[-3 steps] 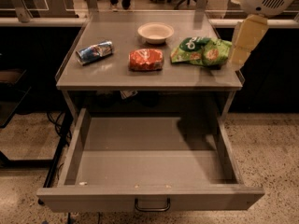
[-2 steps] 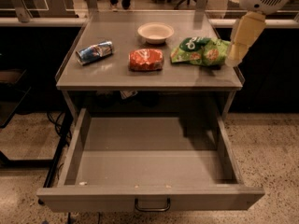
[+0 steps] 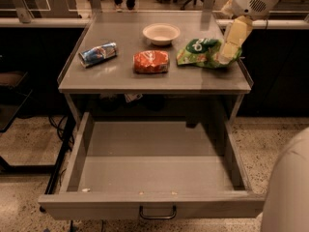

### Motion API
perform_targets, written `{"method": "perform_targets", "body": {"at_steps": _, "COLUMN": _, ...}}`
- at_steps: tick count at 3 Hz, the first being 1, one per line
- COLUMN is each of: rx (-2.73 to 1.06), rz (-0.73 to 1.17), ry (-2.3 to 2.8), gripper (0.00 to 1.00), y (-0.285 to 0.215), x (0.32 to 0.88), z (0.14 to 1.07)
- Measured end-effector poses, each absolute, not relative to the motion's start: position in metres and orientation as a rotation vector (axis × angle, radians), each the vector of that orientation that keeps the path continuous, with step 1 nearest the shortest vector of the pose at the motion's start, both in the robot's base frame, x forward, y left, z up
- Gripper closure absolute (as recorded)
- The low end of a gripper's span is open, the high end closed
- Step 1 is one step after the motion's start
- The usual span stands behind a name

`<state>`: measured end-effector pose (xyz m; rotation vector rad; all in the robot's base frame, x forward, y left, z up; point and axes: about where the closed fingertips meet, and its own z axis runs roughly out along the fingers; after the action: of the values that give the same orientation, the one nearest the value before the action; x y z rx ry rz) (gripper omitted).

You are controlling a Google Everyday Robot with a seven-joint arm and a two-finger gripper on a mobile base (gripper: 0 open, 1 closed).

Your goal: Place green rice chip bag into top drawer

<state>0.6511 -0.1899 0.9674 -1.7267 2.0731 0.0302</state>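
Observation:
The green rice chip bag (image 3: 203, 52) lies on the right side of the grey table top (image 3: 116, 76), crinkled, with a dark green round logo. My gripper (image 3: 228, 54) hangs from the white arm at the upper right and reaches down over the bag's right end, well above it. The top drawer (image 3: 154, 175) is pulled wide open below the table top, with a dark handle (image 3: 157, 212) on its front panel. Only a few crumbs lie inside it.
A red-orange snack bag (image 3: 151, 61) lies mid-table. A blue can (image 3: 98, 53) lies on its side at the left. A white bowl (image 3: 161, 33) stands at the back. Cables hang under the table at left. My white body (image 3: 289, 192) fills the lower right corner.
The arm and gripper have shifted left and down, from beside the bag's right edge to over its right end. The bag and the drawer have not moved.

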Motion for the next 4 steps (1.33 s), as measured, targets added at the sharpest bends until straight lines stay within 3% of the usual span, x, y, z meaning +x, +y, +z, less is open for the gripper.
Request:
{"method": "perform_targets", "body": {"at_steps": 2, "rx": -1.666, "rz": 0.167, "ry": 2.026, "gripper": 0.00, "y": -0.203, "x": 0.658, "z": 0.936}}
{"method": "perform_targets", "body": {"at_steps": 4, "rx": -1.647, "rz": 0.134, "ry": 2.035, "gripper": 0.00, "y": -0.198, "x": 0.677, "z": 0.920}}
